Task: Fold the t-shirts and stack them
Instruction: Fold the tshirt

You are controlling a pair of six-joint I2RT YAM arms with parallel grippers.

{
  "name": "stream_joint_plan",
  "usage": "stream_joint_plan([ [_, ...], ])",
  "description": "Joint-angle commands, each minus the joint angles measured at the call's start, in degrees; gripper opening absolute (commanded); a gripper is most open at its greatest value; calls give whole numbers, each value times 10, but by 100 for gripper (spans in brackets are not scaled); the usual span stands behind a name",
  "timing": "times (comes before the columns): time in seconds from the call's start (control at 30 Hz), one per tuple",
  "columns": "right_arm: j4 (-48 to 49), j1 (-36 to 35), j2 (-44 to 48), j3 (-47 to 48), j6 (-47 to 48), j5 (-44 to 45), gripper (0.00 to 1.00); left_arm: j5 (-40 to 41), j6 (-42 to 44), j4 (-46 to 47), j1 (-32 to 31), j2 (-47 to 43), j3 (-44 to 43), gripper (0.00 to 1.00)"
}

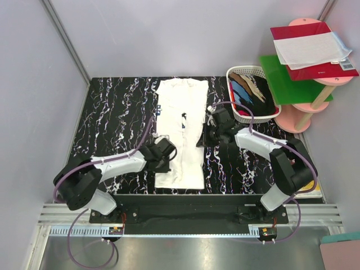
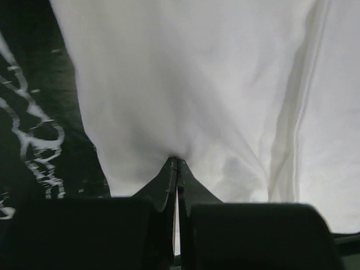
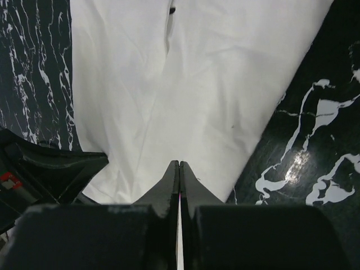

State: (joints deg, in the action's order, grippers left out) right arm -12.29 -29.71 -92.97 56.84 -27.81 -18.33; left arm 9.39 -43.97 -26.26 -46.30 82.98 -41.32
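Beneath both hands, black white-veined marble desk (image 1: 112, 112). Between them, large white cloth t-shirt (image 1: 179, 101), flat, folded into a long strip. Pinched tight on its left edge, left hand (image 2: 177, 161); clamped on its right edge, right hand (image 3: 179, 163).

Top view: even, diffuse light from above, sharp throughout, shadows soft and faint. The white t-shirt (image 1: 180, 140) is nearly overexposed, its folds hardly readable against the black marbled table (image 1: 112, 112). Left wrist view: cloth soft and slightly blurred, grey shading along the creases, left gripper (image 2: 177, 160) underexposed to a black mass. Right wrist view: crisper, with a bright glare patch on the table right of the dark right gripper (image 3: 179, 163).
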Motion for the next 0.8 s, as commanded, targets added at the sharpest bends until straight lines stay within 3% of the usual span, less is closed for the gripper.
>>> stream_joint_plan([
  [0.0, 47, -11, 47, -39, -37, -14, 0, -56, -49, 31, -53, 67, 18, 0],
  [0.07, 49, -14, 71, -52, -39, -4, 2, -44, -61, 27, -56, 57, 26, 0],
  [0.13, 53, -16, 96, -73, -40, 1, 4, -23, -64, 20, -56, 37, 32, 16],
  [0.17, 55, -17, 130, -79, -40, 9, 18, -18, -61, 20, -56, 5, 40, 26],
  [0.23, 61, -17, 190, -100, -44, 19, 33, -8, -53, 18, -57, -37, 48, 65],
  [0.27, 62, -17, 211, -111, -46, 33, 45, -3, -51, 14, -58, -81, 55, 77],
  [0.3, 57, -16, 231, -117, -50, 40, 56, 10, -49, 10, -60, -106, 58, 98],
  [0.37, 47, -17, 284, -131, -55, 52, 79, 22, -46, -5, -63, -181, 65, 99],
  [0.4, 33, -17, 300, -135, -63, 55, 84, 28, -46, -9, -63, -206, 69, 99],
  [0.57, 3, -17, 352, -206, -120, 26, 84, 33, -86, -49, -63, -337, 112, 99],
  [0.63, 10, -17, 359, -240, -159, 1, 80, 31, -113, -63, -63, -368, 143, 94],
  [0.77, 61, -17, 379, -350, -232, -16, 76, 20, -155, -65, -63, -363, 195, 90],
])
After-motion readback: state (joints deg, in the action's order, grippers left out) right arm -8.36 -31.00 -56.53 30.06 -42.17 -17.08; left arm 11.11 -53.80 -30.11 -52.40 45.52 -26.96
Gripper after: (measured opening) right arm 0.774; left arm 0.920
